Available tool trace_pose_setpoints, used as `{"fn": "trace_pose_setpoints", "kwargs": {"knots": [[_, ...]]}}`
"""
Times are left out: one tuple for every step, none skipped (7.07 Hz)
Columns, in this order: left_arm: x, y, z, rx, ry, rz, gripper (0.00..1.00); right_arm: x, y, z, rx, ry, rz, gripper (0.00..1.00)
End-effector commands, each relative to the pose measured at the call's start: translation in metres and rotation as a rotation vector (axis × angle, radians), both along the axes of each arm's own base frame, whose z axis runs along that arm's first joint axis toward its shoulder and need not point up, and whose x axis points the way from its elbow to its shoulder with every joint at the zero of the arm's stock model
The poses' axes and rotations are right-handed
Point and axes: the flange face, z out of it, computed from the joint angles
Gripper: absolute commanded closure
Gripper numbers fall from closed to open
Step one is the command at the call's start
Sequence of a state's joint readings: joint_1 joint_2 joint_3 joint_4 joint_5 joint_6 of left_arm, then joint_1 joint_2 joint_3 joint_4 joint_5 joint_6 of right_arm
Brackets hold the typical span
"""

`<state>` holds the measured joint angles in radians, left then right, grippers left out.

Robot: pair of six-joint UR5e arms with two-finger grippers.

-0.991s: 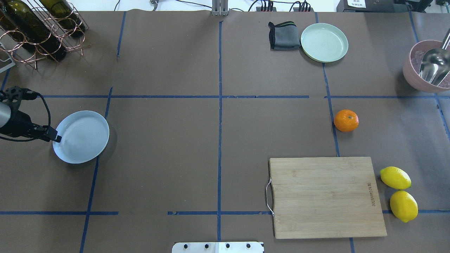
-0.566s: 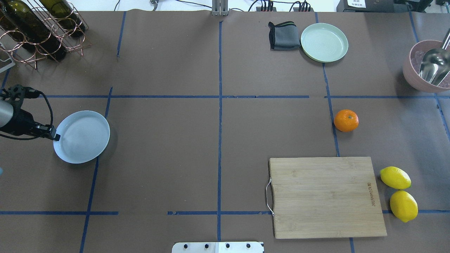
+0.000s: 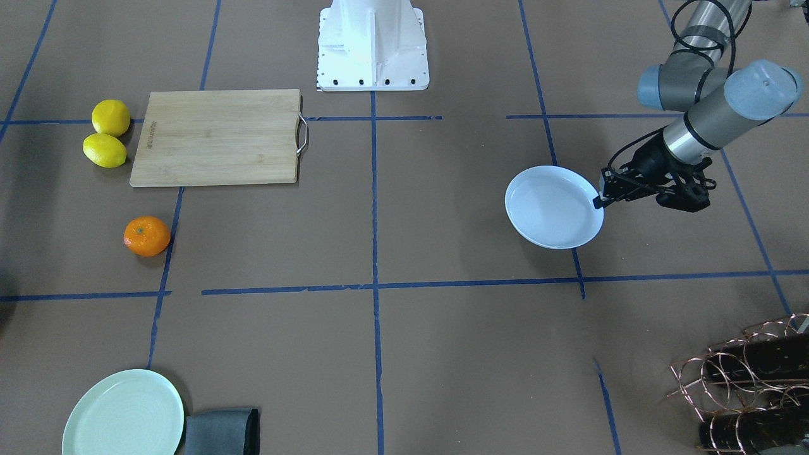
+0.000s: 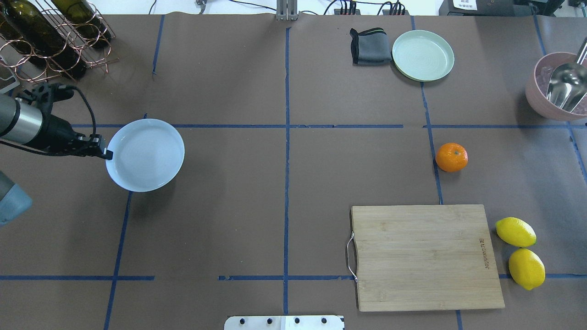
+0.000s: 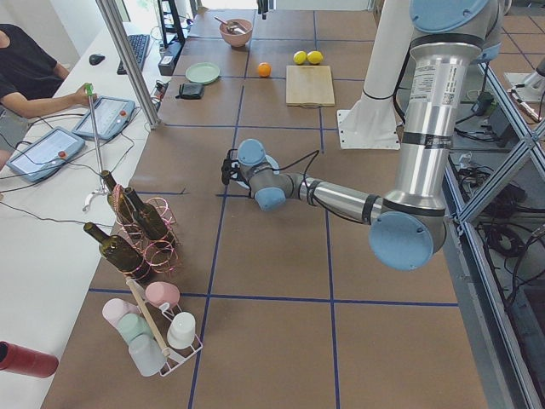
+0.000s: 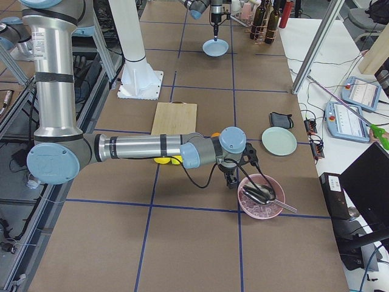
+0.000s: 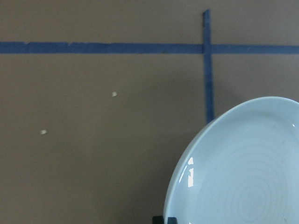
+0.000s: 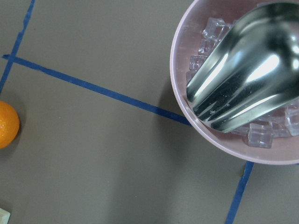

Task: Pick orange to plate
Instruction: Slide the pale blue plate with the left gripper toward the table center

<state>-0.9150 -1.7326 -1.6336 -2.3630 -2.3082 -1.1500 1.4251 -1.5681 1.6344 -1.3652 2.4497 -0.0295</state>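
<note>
Left hand [image 4: 104, 154] tight on the plate [image 4: 146, 156] rim, the orange [image 4: 451, 157] well apart.

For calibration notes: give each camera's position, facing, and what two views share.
Front-facing: across table, facing the base; left gripper grips the plate.
Overhead: behind base, looking down; left arm.
Exterior left: table's end; left arm near.
Exterior right: opposite end; right arm near.
Left wrist: down onto plate.
Right wrist: down onto bowl, orange.
Front-facing, overhead share the orange.

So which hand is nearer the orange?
Right. The right hand hangs by the pink bowl, near the orange; the left hand holds the plate, far off on the other side.
</note>
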Motion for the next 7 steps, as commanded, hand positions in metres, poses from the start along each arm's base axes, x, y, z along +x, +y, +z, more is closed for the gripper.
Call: {"fn": "trace_pose_setpoints", "kwargs": {"knots": [[0.079, 0.0, -0.097, -0.107, 0.116, 0.01, 1.0, 0.001, 0.004, -0.004, -0.008, -0.003, 0.013, 0.0], [0.123, 0.021, -0.123, -0.162, 0.139, 0.047, 1.0, 0.001, 0.004, -0.006, -0.005, -0.003, 0.013, 0.0], [0.175, 0.027, -0.148, -0.184, 0.14, 0.003, 1.0, 0.001, 0.004, -0.008, -0.002, -0.004, 0.014, 0.0], [0.225, 0.04, -0.16, -0.195, 0.127, -0.02, 1.0, 0.0, 0.004, -0.009, -0.001, -0.006, 0.014, 0.0], [0.241, 0.044, -0.155, -0.195, 0.108, -0.033, 1.0, 0.001, 0.004, -0.008, -0.002, -0.005, 0.014, 0.0], [0.252, 0.055, -0.146, -0.193, 0.089, -0.037, 1.0, 0.001, 0.007, -0.007, -0.005, -0.005, 0.014, 0.0], [0.253, 0.054, -0.153, -0.184, 0.097, -0.048, 1.0, 0.001, 0.008, -0.006, -0.007, -0.005, 0.014, 0.0]]}}
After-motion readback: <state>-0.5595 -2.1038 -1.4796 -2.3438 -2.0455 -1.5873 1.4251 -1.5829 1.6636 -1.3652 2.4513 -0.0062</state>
